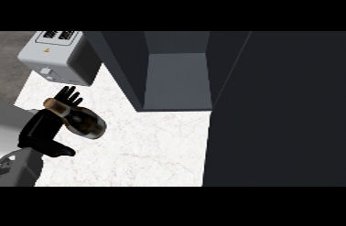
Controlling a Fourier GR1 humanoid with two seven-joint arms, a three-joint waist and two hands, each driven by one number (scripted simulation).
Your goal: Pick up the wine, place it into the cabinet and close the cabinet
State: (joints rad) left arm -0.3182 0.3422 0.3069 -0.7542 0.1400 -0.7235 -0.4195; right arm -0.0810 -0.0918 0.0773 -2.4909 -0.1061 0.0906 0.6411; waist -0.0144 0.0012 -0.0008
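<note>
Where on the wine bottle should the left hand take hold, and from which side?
Probably grip the wide body of the wine bottle, coming from its left: the neck tapers toward the upper left, and the left hand sits open on that side.

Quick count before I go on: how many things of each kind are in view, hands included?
Wine bottle: 1
Toaster: 1
Cabinet: 1
Left hand: 1
Total: 4

left robot hand (40, 129) | view's lower left, on grey forearm (17, 169) | fingers (68, 96) straight and spread, thumb apart
</note>
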